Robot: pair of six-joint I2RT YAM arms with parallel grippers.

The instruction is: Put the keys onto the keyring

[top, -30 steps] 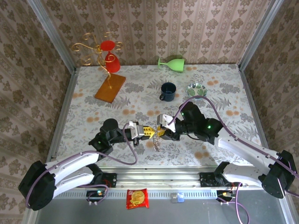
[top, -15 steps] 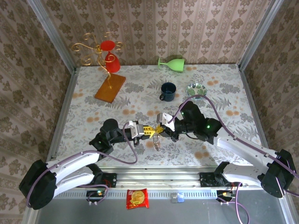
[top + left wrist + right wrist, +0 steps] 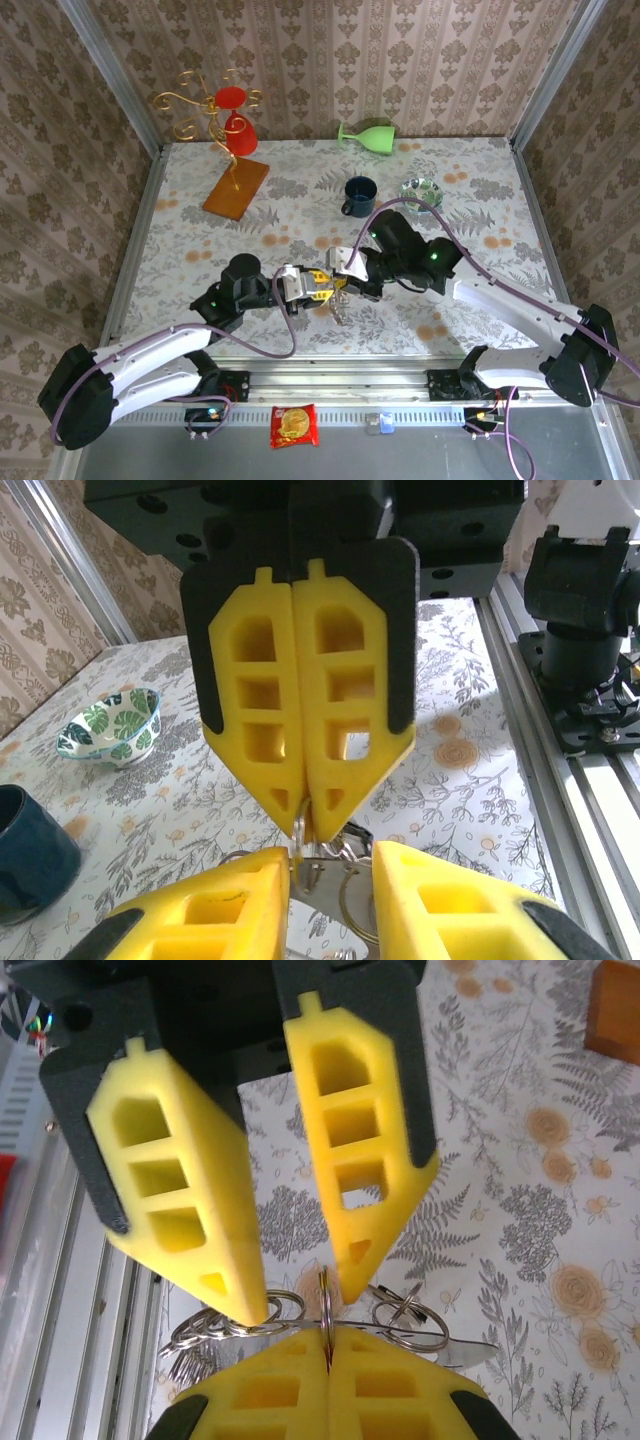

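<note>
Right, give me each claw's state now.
Left claw: open, holding nothing.
Right claw: closed on the keyring.

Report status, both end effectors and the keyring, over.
Left end effector open, either side of keyring. Right end effector shut on keyring. Keys clustered by the grip. Mug far off, no obstruction.

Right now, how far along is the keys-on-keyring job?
Done: right gripper is shut on a thin ring, apparently the keyring. In hand: left gripper open beside it, keys and small rings bunched close by. Left: threading; can't tell whether any key is on yet.
</note>
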